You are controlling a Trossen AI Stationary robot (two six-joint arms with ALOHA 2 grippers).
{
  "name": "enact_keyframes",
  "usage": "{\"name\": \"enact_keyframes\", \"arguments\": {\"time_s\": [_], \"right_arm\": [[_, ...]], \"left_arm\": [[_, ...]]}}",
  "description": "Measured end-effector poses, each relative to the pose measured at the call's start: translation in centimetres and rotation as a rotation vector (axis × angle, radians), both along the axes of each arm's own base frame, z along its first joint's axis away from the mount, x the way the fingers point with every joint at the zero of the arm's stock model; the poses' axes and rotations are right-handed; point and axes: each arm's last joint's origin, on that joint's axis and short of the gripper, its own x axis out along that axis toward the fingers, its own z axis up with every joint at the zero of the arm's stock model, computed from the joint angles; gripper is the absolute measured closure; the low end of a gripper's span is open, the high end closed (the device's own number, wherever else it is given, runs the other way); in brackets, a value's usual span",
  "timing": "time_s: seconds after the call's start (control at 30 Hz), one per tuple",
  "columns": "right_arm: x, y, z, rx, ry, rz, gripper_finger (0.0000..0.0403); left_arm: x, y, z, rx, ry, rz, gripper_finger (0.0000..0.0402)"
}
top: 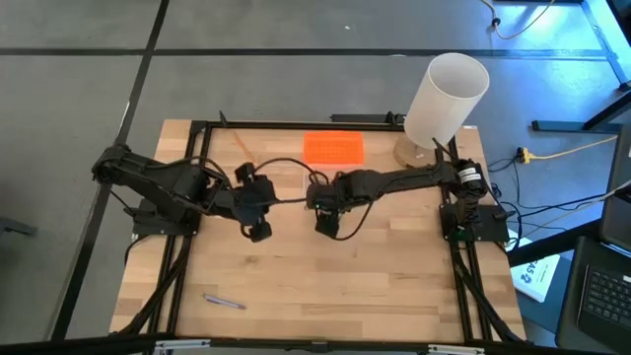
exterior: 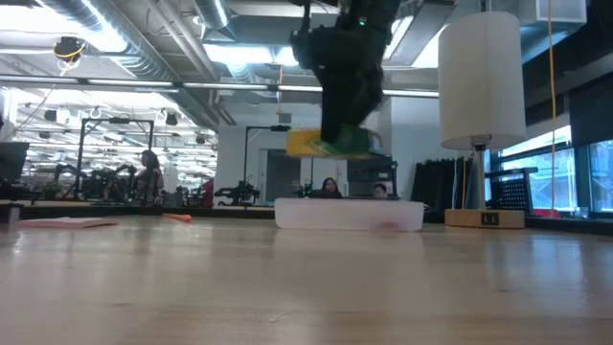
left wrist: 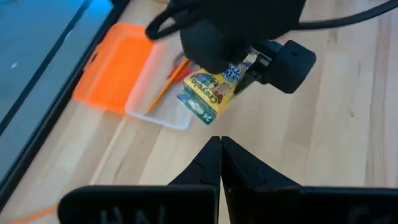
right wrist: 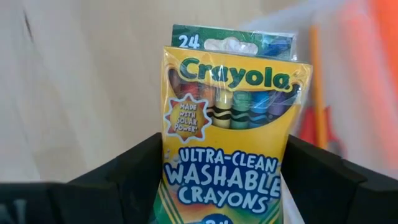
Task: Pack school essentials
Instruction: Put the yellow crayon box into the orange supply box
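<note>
The right tool (left wrist: 245, 68) pinches the yellow-green crayon box (right wrist: 227, 124) above the middle of the counter (top: 325, 286), near the clear box (left wrist: 158, 93) with its orange lid (top: 332, 148) at 12 o'clock; the left tool (left wrist: 221, 155), fingers pressed together, waits toward 9 o'clock. The step in hand appears to be carrying the crayons to the clear box, so the next move calls for lining up over its open tray and lowering before release. A silver-grey pen (top: 225, 301) lies at 7 o'clock.
</note>
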Motion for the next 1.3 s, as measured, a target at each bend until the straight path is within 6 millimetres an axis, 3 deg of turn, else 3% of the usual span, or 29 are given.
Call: {"name": "enact_keyframes", "arguments": {"time_s": [0.3, 0.67, 1.17, 1.3], "right_arm": [[0.3, -4.7, 1.7, -0.08, 0.002, 0.095, 0.0104], [0.2, -9.7, 2.1, -0.183, 0.012, 0.262, 0.0104], [0.5, -11.5, 2.3, -0.208, -0.05, 0.35, 0.0104], [0.3, -11.9, 1.5, -0.203, -0.035, 0.343, 0.0104]], "left_arm": [[-2.3, 0.9, 1.6, -0.045, -0.081, 0.074, 0.0401], [-2.5, 1.0, 1.7, -0.03, -0.092, 0.093, 0.0401], [-2.4, 1.8, 1.9, 0.106, -0.158, 0.239, 0.0401], [-2.4, 2.2, 1.9, 0.106, -0.157, 0.254, 0.0401]]}}
